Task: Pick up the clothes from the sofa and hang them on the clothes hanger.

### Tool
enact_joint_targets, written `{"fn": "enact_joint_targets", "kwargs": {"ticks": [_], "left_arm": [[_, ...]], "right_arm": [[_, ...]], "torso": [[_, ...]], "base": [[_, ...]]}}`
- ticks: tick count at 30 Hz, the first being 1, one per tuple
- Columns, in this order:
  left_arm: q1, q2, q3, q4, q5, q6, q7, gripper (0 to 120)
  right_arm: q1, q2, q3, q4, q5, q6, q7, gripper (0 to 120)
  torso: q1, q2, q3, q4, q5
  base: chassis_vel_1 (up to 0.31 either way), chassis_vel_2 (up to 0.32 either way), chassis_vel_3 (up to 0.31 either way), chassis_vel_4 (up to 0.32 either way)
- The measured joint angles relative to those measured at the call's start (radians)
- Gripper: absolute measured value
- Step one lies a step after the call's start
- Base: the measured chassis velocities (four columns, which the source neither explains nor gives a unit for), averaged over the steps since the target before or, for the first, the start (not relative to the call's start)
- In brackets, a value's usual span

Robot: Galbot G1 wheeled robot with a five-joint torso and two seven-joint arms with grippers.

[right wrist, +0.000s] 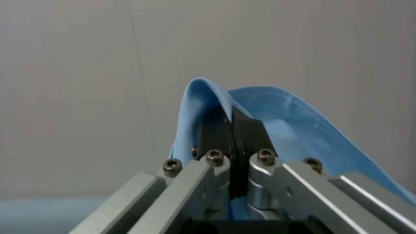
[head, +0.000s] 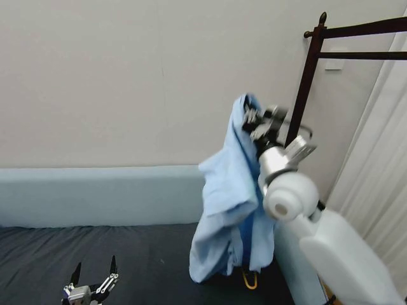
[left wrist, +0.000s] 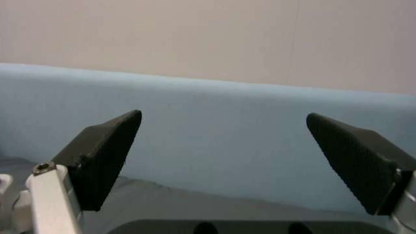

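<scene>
Jaws of right gripper (head: 253, 121) are clamped on blue garment (head: 229, 197), which is held up off sofa (head: 95, 197), just beside dark rack (head: 306, 82). Left gripper (head: 95, 267) is parked low, jaws apart. Pickup is judged done; hanging is not yet done.

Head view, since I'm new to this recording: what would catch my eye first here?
A blue garment hangs in mid-air, pinched at its top by the shut right pincer, just beside the post of the dark wooden rack. Low on the left, the left pincer hovers open above the dark sofa seat.
</scene>
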Motion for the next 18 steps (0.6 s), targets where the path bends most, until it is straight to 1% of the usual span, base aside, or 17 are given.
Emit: {"fn": "enact_joint_targets", "kwargs": {"ticks": [2,3,5,6,7,8,9,10,12,13,14,16,18], "left_arm": [[0.003,0.0,0.0,0.002,0.004,-0.001,0.0,100],[0.003,0.0,0.0,0.002,0.004,-0.001,0.0,100],[0.008,0.0,0.0,0.002,0.008,-0.001,-0.001,100],[0.011,0.0,0.0,0.002,0.01,-0.001,0.0,100],[0.013,0.0,-0.001,0.001,0.01,-0.001,0.0,100],[0.013,0.0,-0.001,0.001,0.01,-0.001,0.0,100],[0.015,0.0,-0.003,0.001,0.01,-0.001,0.0,100],[0.017,0.0,-0.005,0.001,0.01,-0.001,0.0,100],[0.02,0.0,-0.009,0.002,0.011,-0.002,-0.001,100],[0.021,-0.001,-0.009,0.003,0.011,-0.005,-0.001,100],[0.021,-0.001,-0.009,0.003,0.011,-0.005,-0.001,100],[0.021,-0.004,-0.009,0.008,0.015,-0.008,-0.001,100],[0.019,-0.01,-0.004,0.011,0.019,-0.01,0.0,100]], "right_arm": [[-0.075,0.034,-0.005,-0.133,-0.12,-0.011,-0.042,0],[-0.075,0.034,-0.005,-0.133,-0.12,-0.011,-0.042,0],[-0.108,0.068,0.001,-0.245,-0.188,-0.051,-0.089,0],[-0.117,0.094,0.006,-0.323,-0.211,-0.089,-0.12,0],[-0.118,0.105,0.006,-0.361,-0.222,-0.104,-0.136,0],[-0.118,0.105,0.006,-0.361,-0.222,-0.104,-0.136,0],[-0.116,0.118,0.007,-0.417,-0.246,-0.118,-0.157,0],[-0.113,0.124,0.007,-0.444,-0.26,-0.121,-0.165,0],[-0.093,0.144,0.008,-0.526,-0.302,-0.108,-0.182,0],[-0.079,0.154,0.01,-0.558,-0.315,-0.091,-0.181,5],[-0.079,0.154,0.01,-0.558,-0.315,-0.091,-0.181,5],[-0.048,0.178,0.008,-0.623,-0.359,-0.005,-0.154,14],[-0.018,0.208,0.01,-0.709,-0.465,0.206,-0.158,23]], "torso": [[0.0,0.0,0.0,0.0003,0.0],[0.0,0.0,0.0,0.0003,0.0],[0.0,0.0,0.0,0.0002,0.0],[0.0,0.0,0.0,0.0003,-0.0001],[0.0,0.0,0.0,0.0003,-0.0001],[0.0,0.0,0.0,0.0003,-0.0001],[0.0,0.0,0.0,0.0005,-0.0001],[0.0,0.0,0.0,0.0004,0.0],[0.0,0.0,0.0,0.0002,-0.0001],[0.0,0.0,0.0,0.0002,-0.0002],[0.0,0.0,0.0,0.0002,-0.0002],[0.0,0.0,0.0,0.0004,-0.0002],[0.0,0.0,0.0,0.0006,-0.0002]], "base": [[0.0,0.0,0.0,0.0],[0.0,0.0,0.0,0.0],[0.0,0.0,0.0,0.0],[0.0,0.0,0.0,0.0],[0.0,0.0,0.0,0.0],[0.0,0.0,0.0,0.0],[0.0,0.0,0.0,0.0],[0.0,0.0,0.0,0.0],[0.0,0.0,0.0,0.0],[0.0,0.0,0.0,0.0],[0.0,0.0,0.0,0.0],[0.0,0.0,0.0,0.0],[0.0,0.0,0.0,0.0]]}}
